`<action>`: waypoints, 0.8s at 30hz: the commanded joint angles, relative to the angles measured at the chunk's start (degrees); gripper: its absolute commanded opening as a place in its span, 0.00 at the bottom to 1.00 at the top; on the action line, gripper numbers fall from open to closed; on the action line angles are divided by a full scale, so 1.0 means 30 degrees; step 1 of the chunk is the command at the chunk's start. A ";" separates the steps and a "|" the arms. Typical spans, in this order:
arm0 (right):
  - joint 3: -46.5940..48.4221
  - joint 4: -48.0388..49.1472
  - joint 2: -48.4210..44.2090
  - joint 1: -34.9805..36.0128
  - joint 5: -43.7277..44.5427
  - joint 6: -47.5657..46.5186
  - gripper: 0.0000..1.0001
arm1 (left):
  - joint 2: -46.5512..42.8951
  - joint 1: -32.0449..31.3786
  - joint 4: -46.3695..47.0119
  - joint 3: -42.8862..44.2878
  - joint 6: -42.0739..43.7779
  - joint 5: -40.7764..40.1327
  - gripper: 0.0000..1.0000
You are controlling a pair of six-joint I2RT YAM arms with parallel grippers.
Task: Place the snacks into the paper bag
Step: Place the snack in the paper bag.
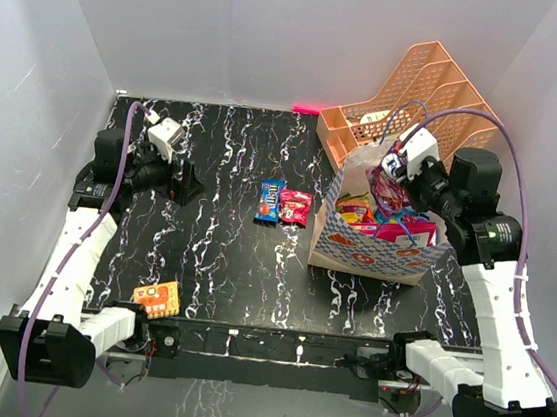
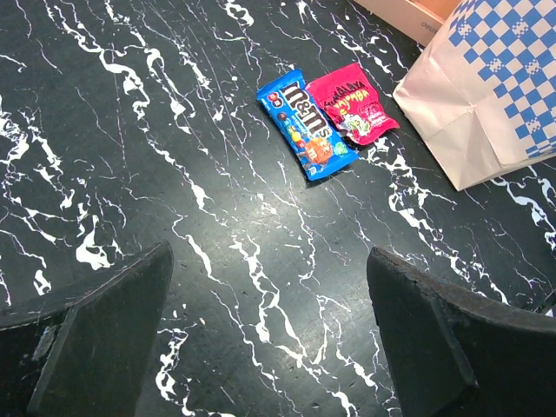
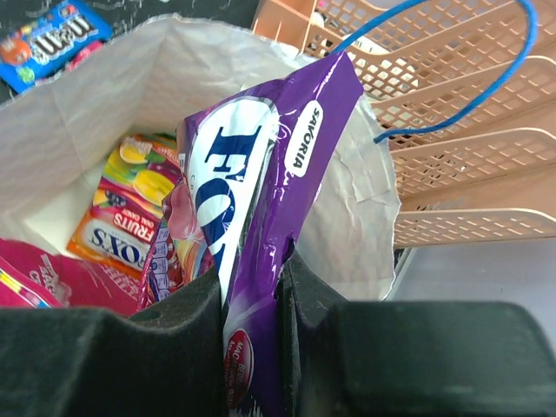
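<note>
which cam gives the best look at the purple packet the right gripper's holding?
Right wrist: the purple packet fills the frame, pinched in the right gripper over the open paper bag, lettering readable. Top external shows the packet small, above the bag. Left wrist doesn't show it.

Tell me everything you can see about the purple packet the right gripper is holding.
The purple packet is glossy foil with large dark blue lettering on a white patch and a small white SAVORIA label. The right gripper pinches its lower part, so it stands tilted over the open paper bag, where other snacks lie. It is creased at the grip.
</note>
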 commanded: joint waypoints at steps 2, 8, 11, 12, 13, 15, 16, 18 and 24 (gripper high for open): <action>-0.0891 0.1581 -0.0690 -0.0055 0.0475 -0.2842 0.16 | -0.0418 0.0106 0.0413 -0.0062 0.0260 0.0449 0.92; -0.1302 0.1340 0.0332 0.0174 -0.0160 -0.5331 0.16 | -0.0666 0.0094 0.0621 -0.0351 0.0463 0.0524 0.92; -0.1412 0.1092 0.0701 0.0316 -0.1254 -0.5627 0.16 | -0.0822 0.0080 0.0712 -0.0503 0.0641 0.0441 0.92; -0.1427 0.0919 0.0741 0.0347 -0.1855 -0.5677 0.16 | -0.0840 0.0096 0.0735 -0.0561 0.0680 0.0450 0.92; -0.1465 0.0903 0.0765 0.0362 -0.2362 -0.5661 0.17 | -0.0865 0.0104 0.0756 -0.0638 0.0722 0.0470 0.92; -0.1597 0.1194 0.0764 0.0358 -0.3068 -0.5346 0.17 | -0.0943 0.0113 0.0840 -0.0778 0.0808 0.0517 0.93; -0.1677 0.1293 0.0815 0.0359 -0.3195 -0.5224 0.18 | -0.0951 0.0092 0.0857 -0.0801 0.0840 0.0551 0.93; -0.1943 0.1636 0.0956 0.0360 -0.2732 -0.4874 0.20 | -0.0957 0.0099 0.0819 -0.0767 0.0884 0.0537 0.93; -0.2436 0.1983 0.1621 0.0356 0.0569 -0.4161 0.38 | -0.1251 0.0096 0.0897 -0.0943 0.1045 0.0537 0.92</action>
